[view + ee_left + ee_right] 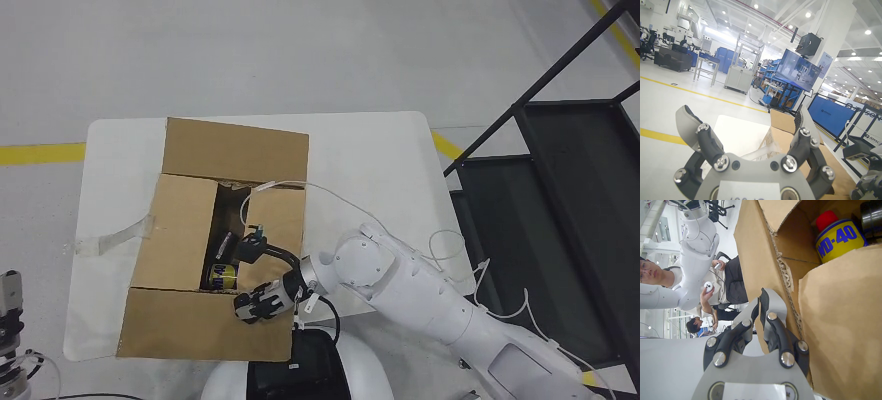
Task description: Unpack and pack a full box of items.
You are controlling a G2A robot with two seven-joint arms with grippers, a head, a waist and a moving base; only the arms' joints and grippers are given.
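**Q:** Box (pixel 236 150) from above: where is it?
**A:** On the table (pixel 370 150), flaps spread. The right gripper (pixel 262 302) sits at its near flap (pixel 190 325), with a spray can (pixel 222 275) just beyond the fingertips.
**Q:** Left wrist?
**A:** Left gripper (pixel 743 113) is wide open and empty, with the box ahead of it.
**Q:** Right wrist?
**A:** Fingers nearly closed, pinching the flap's edge. Pulling hard may, I'd guess, tear that ragged cardboard or drag the box, since nothing steadies it.

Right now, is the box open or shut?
Open. The box has its flaps apart, and a can shows inside. The right claw grips one flap.
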